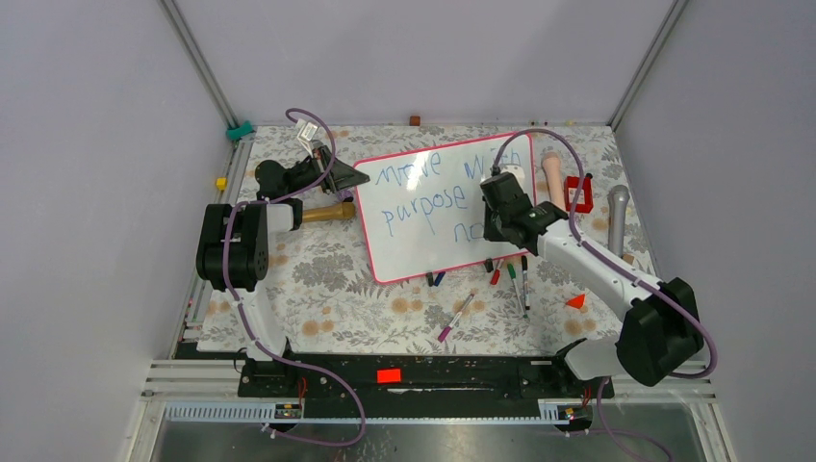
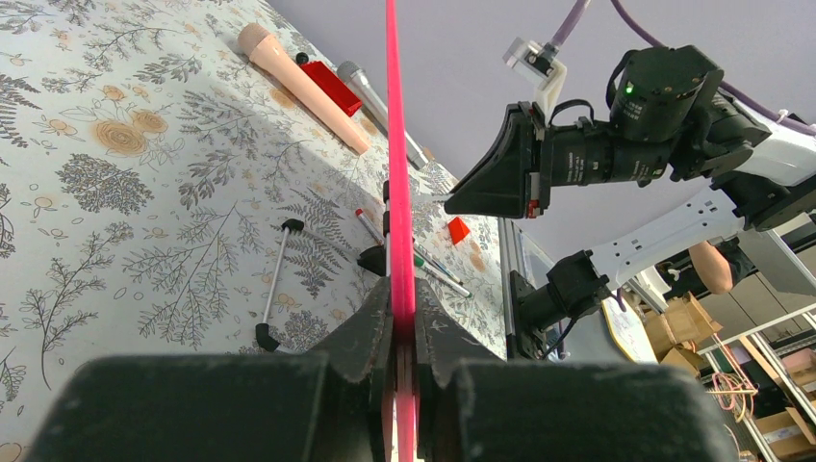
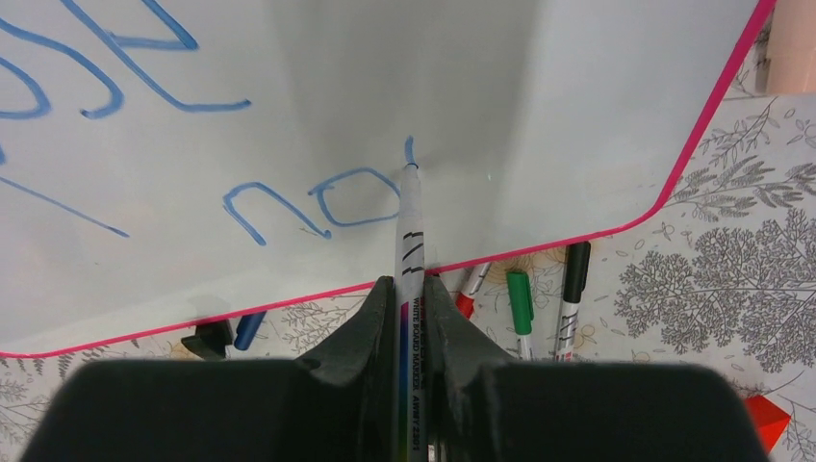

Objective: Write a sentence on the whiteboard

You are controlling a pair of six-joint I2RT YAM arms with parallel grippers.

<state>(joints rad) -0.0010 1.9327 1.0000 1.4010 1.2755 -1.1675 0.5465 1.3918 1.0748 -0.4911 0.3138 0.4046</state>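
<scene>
A: Nearest first. Loose pens (image 1: 520,279) lie on the desk (image 1: 337,308) along the near rim of the board (image 3: 597,87), just under the right tool (image 3: 411,284). Obstruction?
B: Only if the wrist drops, I judge. Right tool is closed on a marker (image 3: 410,217), barrel pinched between the jaws, tip touching the board just right of "no"
A: Board handling?
B: Judged stiff, light, glossy face so slippery; hold by the rim only. It lies mid-desk, skewed, a black foot (image 3: 207,337) at its near rim. Sentence (image 1: 416,204) in blue, third row barely begun. Left tool (image 2: 402,322) is clamped tight on the pink rim at the far-left corner
A: Beyond?
B: Pink handle (image 1: 553,178), red block (image 1: 577,192), microphone (image 1: 617,217) off the right edge, apart from the marker tip
</scene>
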